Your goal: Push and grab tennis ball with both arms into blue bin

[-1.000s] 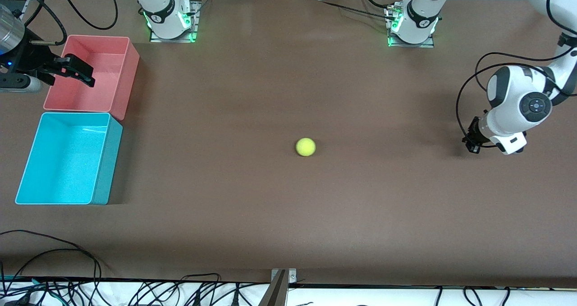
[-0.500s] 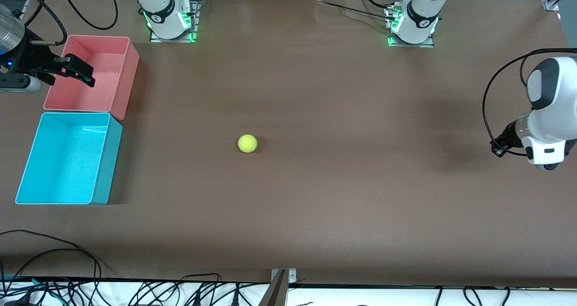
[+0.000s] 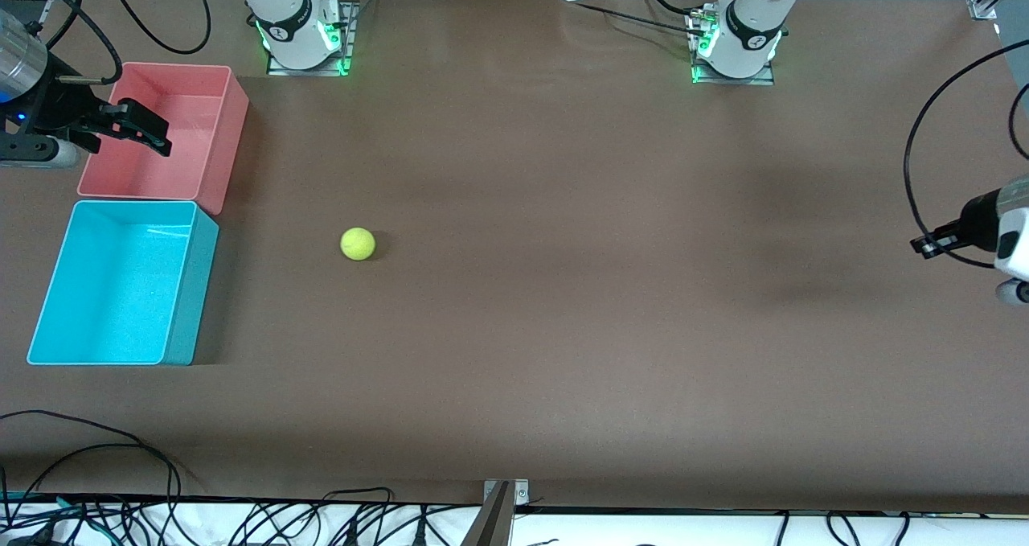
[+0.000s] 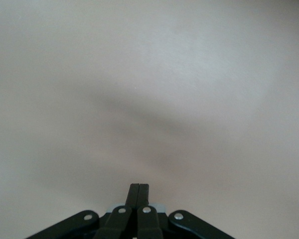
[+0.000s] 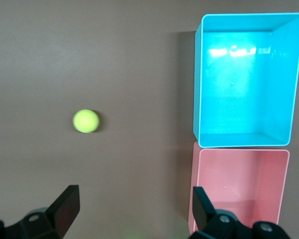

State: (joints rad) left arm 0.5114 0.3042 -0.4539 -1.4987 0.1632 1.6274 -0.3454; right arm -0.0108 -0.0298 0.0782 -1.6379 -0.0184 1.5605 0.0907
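The tennis ball [image 3: 358, 244] lies near your blue bin [image 3: 48, 305], well apart from both grippers. Your right gripper [image 3: 149, 134] hangs spread over the pink bin [image 3: 229, 136]; your left gripper [image 4: 138, 191] is pressed together, empty.

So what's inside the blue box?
Nothing: the blue bin shows only its bare floor and some glare, and no part of it is covered. The tennis ball sits on the table beside it, not inside.

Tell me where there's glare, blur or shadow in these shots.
Right wrist view: bright glare inside the blue bin; the tennis ball looks slightly soft. Front view: green glow at both arm bases, faint shadow beside the ball. Left wrist view: only hazy table.
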